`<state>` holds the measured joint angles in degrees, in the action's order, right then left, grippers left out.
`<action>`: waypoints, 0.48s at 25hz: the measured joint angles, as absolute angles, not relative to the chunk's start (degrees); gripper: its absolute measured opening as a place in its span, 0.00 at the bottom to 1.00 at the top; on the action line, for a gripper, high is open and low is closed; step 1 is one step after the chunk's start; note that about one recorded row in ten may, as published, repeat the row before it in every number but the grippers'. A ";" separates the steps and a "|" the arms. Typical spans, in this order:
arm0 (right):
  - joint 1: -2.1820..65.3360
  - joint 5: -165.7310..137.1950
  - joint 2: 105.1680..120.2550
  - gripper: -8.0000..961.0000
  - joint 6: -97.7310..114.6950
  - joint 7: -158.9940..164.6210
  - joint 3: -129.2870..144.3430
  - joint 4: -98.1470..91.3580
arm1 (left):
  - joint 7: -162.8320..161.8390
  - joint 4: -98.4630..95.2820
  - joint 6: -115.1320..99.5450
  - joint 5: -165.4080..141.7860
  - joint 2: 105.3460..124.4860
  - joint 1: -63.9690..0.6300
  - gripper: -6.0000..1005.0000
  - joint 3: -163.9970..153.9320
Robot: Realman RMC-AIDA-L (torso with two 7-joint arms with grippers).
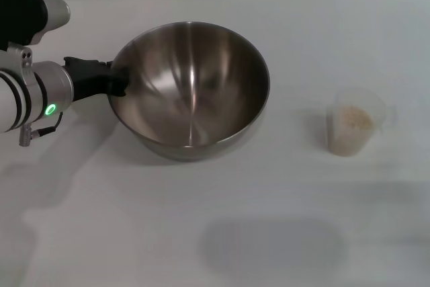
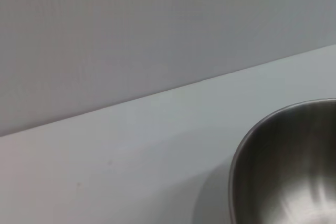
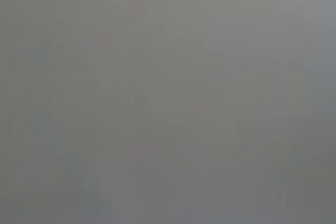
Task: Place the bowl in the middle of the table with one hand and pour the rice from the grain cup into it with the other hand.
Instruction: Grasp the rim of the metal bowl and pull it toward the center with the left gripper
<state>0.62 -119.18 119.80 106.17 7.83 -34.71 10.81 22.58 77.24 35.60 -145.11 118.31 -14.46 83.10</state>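
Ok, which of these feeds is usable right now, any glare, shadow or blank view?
Head view: clear; streaky reflections inside the large stainless-steel bowl, soft shadows on the white table, the small clear grain cup of rice slightly soft, left gripper at the bowl's rim. Left wrist view: bowl edge only. Right wrist view: blank grey, nothing discernible.

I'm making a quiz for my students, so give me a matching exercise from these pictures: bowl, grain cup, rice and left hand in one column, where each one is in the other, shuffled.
Things:
1. bowl
2. grain cup
3. rice
4. left hand

Places:
A. inside the clear cup
B. at the bowl's left rim
C. near the middle of the table
D. standing alone, right of the bowl

Pairs: 1-C, 2-D, 3-A, 4-B
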 joint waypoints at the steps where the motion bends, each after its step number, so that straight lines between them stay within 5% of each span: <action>1: 0.62 -119.18 119.80 0.84 106.17 7.82 -34.72 10.81 | 22.59 77.24 35.61 -145.39 118.32 -14.49 0.38 83.07; 4: 0.62 -119.18 119.80 0.84 106.17 7.83 -34.71 10.81 | 22.59 77.02 35.78 -145.80 118.36 -14.80 0.24 83.11; 12: 0.57 -119.18 119.80 0.84 106.17 7.82 -34.71 10.81 | 22.38 77.82 38.16 -145.61 118.38 -15.38 0.10 83.60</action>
<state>0.57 -119.18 119.80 106.17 7.82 -34.71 10.81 22.38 77.82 38.16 -145.61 118.38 -15.38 83.60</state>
